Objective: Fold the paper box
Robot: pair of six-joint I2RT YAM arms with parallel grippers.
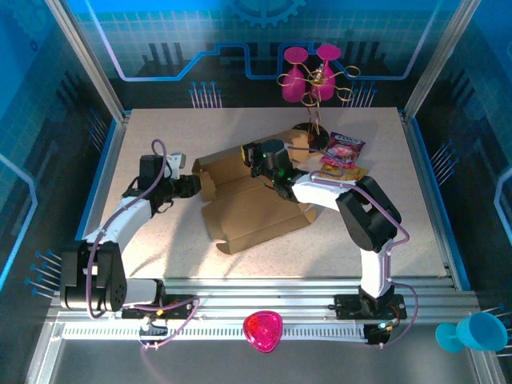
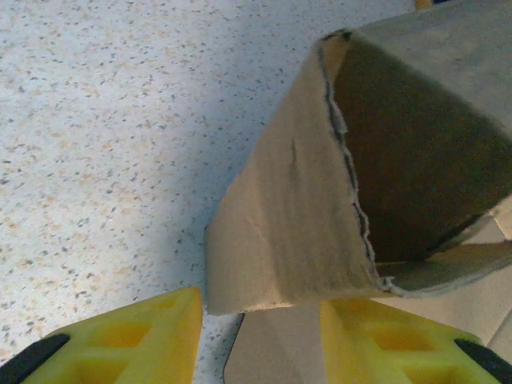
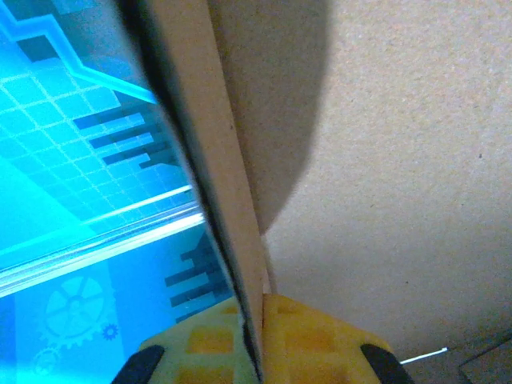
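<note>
Near edge: a pink heart-shaped object (image 1: 262,330) lies on the rail (image 1: 320,298) between my two bases. A blue goblet (image 1: 478,332) sits at the right end, off the table (image 1: 160,136).

Left claw (image 1: 190,186): extended over the left half of the speckled table to the left end of the paper box (image 1: 256,212). From the wrist, the left claw (image 2: 260,310) is released. Its two yellow fingers (image 2: 128,336) stand apart, with the lower corner of a raised brown flap (image 2: 288,216) between them. The flap tilts up off the table and its ragged edge faces the box interior. I cannot tell whether either pad touches the cardboard.

Paper box: plain brown cardboard, unprinted, in the middle of the table, partly erected. The base panel lies flat. The rear wall and the left end flap stand up. The near side lies open and flat on the table.

Right claw (image 1: 258,160): reaches from the right base across to the rear wall of the box. From the wrist, the right claw (image 3: 252,308) is clenched on the top edge of that upright wall (image 3: 400,160), with one yellow finger on each face.

Beyond: yellow and purple snack bags (image 1: 344,154) lie near my right wrist, behind the box's right end. At the far edge, pink goblets (image 1: 298,76) hang on a gold wire stand (image 1: 320,88).
</note>
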